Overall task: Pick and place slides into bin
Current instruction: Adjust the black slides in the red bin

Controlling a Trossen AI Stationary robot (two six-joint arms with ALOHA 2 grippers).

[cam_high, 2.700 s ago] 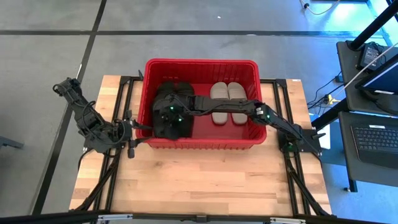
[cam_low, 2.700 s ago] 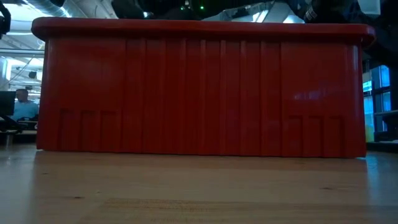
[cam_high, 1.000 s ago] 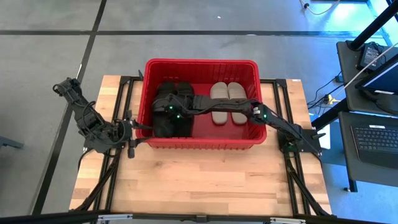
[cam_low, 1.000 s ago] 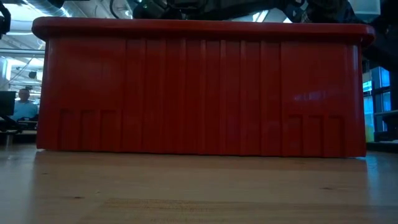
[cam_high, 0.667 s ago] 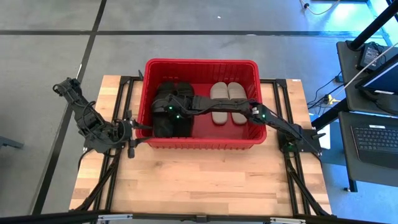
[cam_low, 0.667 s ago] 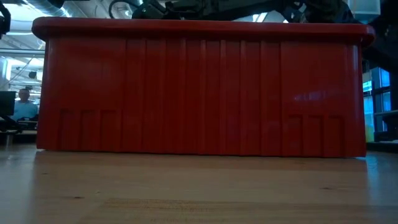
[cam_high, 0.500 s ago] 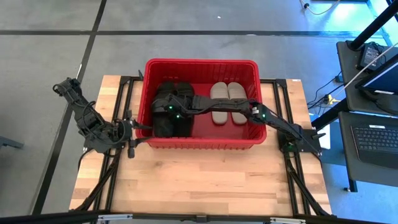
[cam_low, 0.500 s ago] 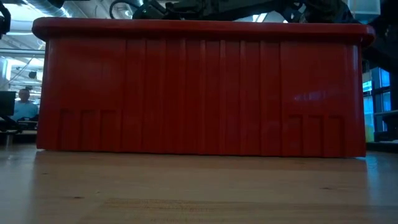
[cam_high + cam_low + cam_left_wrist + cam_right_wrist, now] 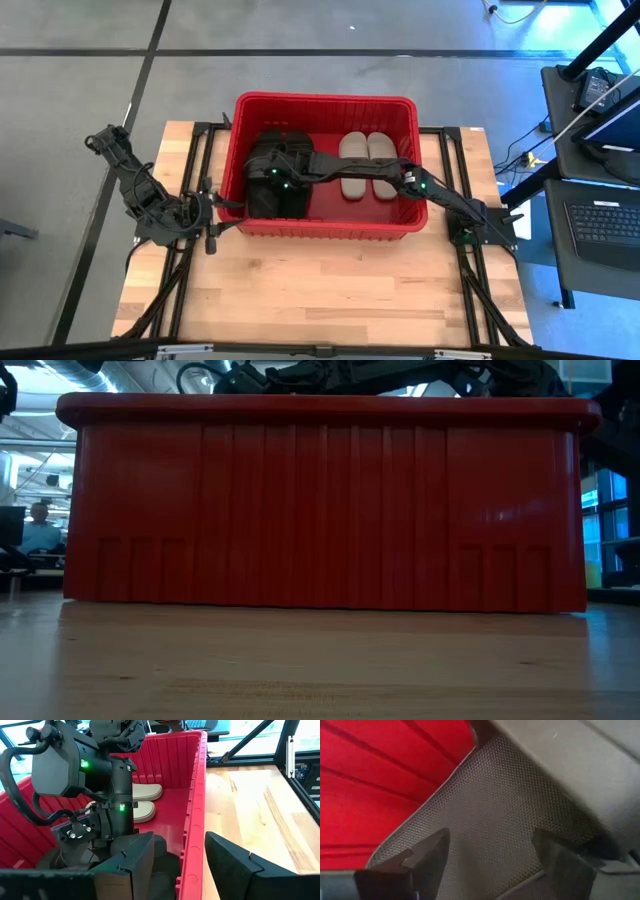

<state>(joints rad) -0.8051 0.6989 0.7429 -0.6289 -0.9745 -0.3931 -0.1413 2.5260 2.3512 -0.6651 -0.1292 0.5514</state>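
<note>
**Right gripper down among black slides in the red bin**

Reaching over the red bin [image 9: 325, 228] from the table's right edge, with the right gripper [image 9: 272, 176] lowered onto the pile of black slides [image 9: 268, 196] at the bin's left end. Fingers [image 9: 427, 857] spread apart, a textured black sole [image 9: 495, 815] right before them, nothing pinched. Two beige slides [image 9: 365, 166] lying side by side toward the bin's right end. Left gripper [image 9: 180, 865] parked just outside the bin's left wall, fingers spread, holding nothing. Bin standing on the wooden table [image 9: 330, 285].
</note>
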